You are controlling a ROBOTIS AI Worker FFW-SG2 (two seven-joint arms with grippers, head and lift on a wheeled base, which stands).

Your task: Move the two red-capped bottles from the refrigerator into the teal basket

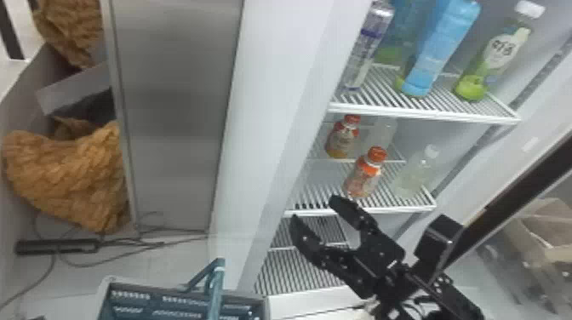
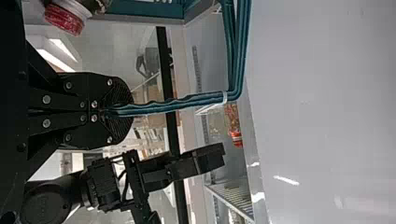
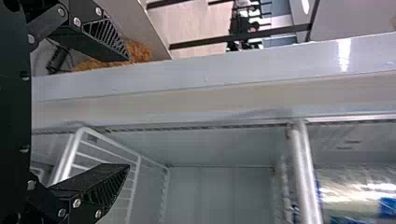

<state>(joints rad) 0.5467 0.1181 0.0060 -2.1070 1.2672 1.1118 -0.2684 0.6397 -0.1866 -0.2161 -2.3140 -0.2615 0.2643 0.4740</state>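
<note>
Right gripper gapes before the shelves; left gripper clasps the basket's handle

We see the right gripper's fingers spread wide with nothing between them, in front of the refrigerator. Up and beyond its fingertips, on a middle wire shelf, stands the front red-capped bottle; farther from them, behind that one, stands the rear red-capped bottle. A clear bottle is to the right of the front one, and higher above the gripper we see a blue bottle and a green bottle.

In the left wrist view, the left gripper's fingers are closed on the teal handle. Low and to the right gripper's left we find the teal basket. Near the left gripper, by the basket, we also see another red-capped bottle, partly cut off; whether it sits inside, we cannot tell
</note>
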